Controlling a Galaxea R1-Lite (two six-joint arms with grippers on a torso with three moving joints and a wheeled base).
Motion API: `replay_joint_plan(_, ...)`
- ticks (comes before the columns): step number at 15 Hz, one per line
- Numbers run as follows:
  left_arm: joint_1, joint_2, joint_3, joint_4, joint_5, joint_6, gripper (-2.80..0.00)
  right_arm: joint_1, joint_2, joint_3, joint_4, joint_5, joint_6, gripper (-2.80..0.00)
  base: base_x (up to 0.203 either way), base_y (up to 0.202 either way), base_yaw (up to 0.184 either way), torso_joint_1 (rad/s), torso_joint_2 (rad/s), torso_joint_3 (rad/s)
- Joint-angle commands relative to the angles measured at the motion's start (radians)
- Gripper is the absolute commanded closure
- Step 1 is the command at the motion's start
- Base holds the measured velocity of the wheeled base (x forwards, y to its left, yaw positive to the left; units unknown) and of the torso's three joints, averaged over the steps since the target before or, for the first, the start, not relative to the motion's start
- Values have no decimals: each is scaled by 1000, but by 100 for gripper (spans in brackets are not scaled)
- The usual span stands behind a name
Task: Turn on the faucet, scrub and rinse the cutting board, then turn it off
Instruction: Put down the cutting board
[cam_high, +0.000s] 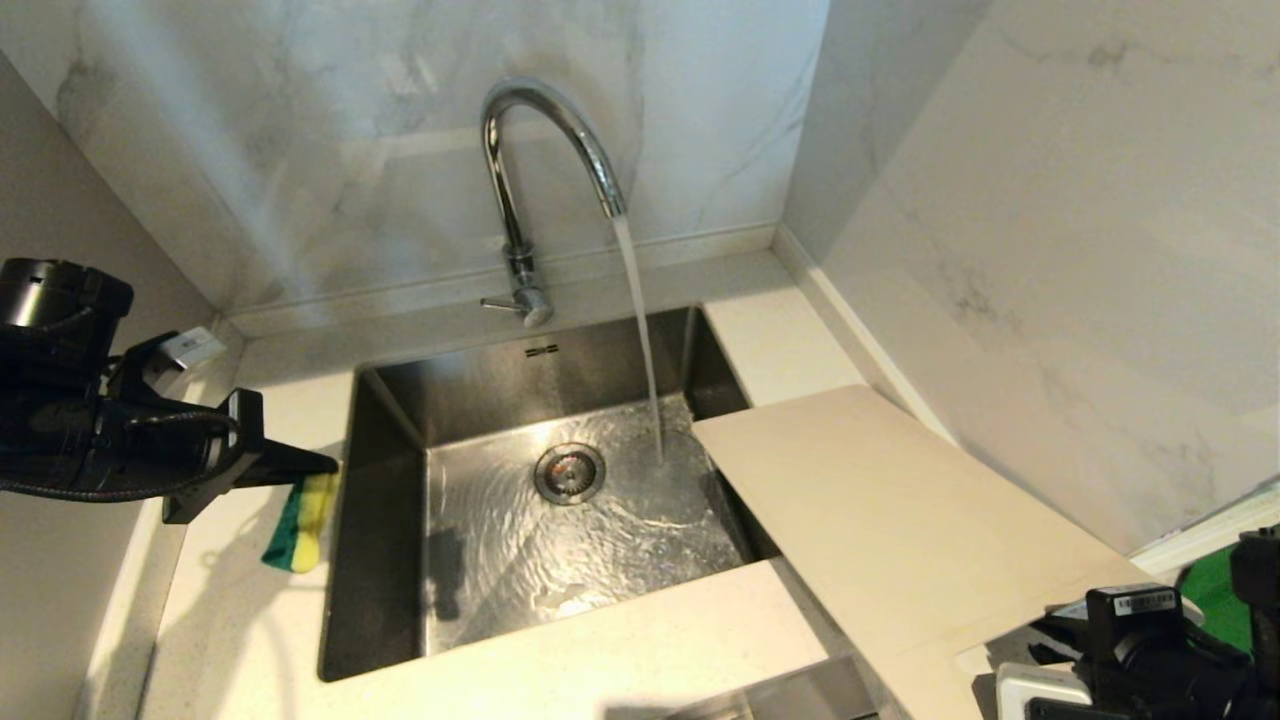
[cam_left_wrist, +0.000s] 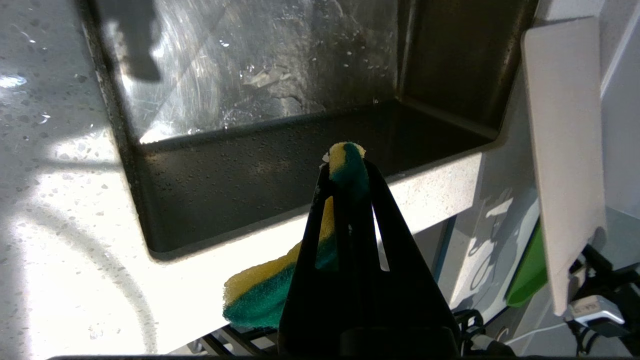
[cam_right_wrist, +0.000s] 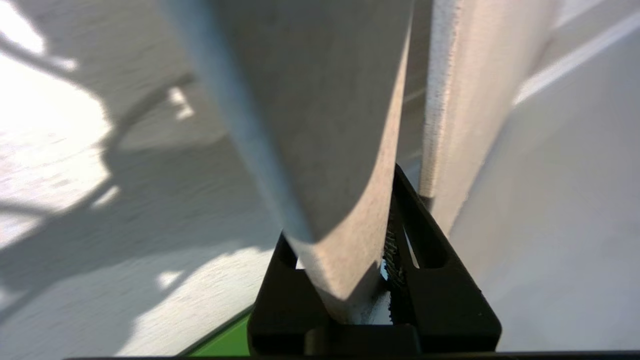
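Note:
The chrome faucet (cam_high: 520, 180) is running, and its stream (cam_high: 640, 340) falls into the steel sink (cam_high: 385, 420) just left of the cutting board. That beige cutting board (cam_high: 880, 510) is held tilted above the right counter with one corner over the basin. My right gripper (cam_right_wrist: 345, 210) sits at the board's near end with the board (cam_right_wrist: 320, 125) between its jaws. A thin gap shows beside the ribbed pad (cam_right_wrist: 395, 250). My left gripper (cam_high: 325, 465) hovers over the left counter, shut on a green-and-yellow sponge (cam_left_wrist: 260, 295).
Marble walls close in behind and to the right. The faucet's thin lever (cam_high: 495, 303) points left at its base. Water ripples around the drain (cam_high: 569, 472). Something green (cam_high: 1215, 595) lies beyond the right arm.

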Motion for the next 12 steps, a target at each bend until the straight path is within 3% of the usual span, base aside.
replay_joint_plan(1,-2,-3,4,3,-5,-3,0,2,-21,27,40,12,-11,0,0,0,0,0,0,0)
replay_joint_plan(8,-8,4,4,0,-10,-3,0,49,-14,-31,227,15,9,0,0,0,0,0,0,0)
replay_joint_plan(12,-11,4,4,-1,-10,-3,0,195,59,-87,276,17,111,0,0,0,0,0,0,0)
